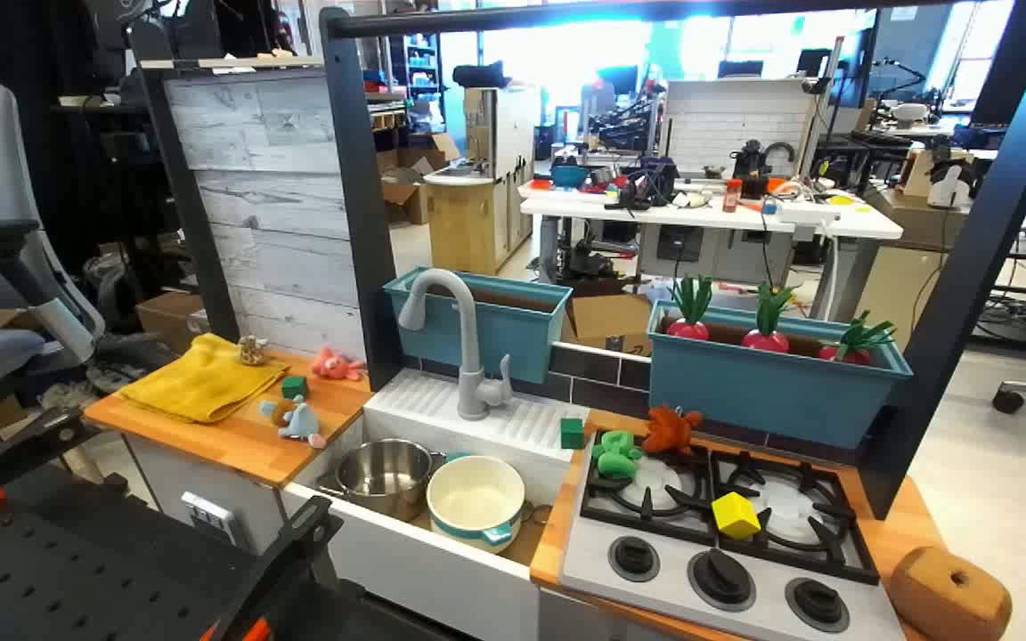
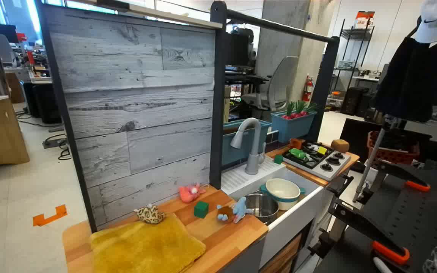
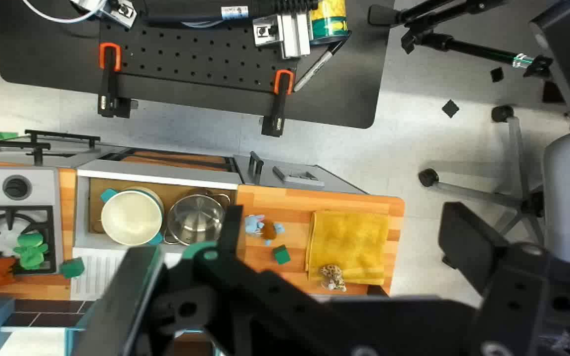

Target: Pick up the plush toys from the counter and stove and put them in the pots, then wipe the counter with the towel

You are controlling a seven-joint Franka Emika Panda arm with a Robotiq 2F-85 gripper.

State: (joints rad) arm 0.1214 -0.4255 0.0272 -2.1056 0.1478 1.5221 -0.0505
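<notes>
In an exterior view, left to right, you are seeing the towel (image 1: 199,386) lying on the counter (image 1: 237,442), a spotted plush toy (image 1: 252,351) sitting at the towel's two o'clock edge. A green block (image 1: 295,387) is sitting at three o'clock from the towel; from that block, a blue-and-brown plush toy (image 1: 301,422) (one or two, unclear) is lying at six o'clock and a pink plush toy (image 1: 333,363) at two. In the sink (image 1: 442,579), reckoning from the grey faucet (image 1: 468,347), the steel pot (image 1: 386,465) is resting at seven o'clock and the cream pot (image 1: 476,491), just beside it, at six. Another green block (image 1: 572,434) is sitting just beside the stove (image 1: 586,556), at its ten o'clock; from this block, a green plush toy (image 1: 617,456) is lying on the stove at four o'clock. An orange plush toy (image 1: 671,431) is lying over the stove's eleven o'clock edge, and a yellow block (image 1: 736,515) is perching on the stove, at five o'clock from that toy. In the wrist view your gripper (image 3: 343,217) is hanging released, its fingers standing wide apart, the towel showing past the gap.
</notes>
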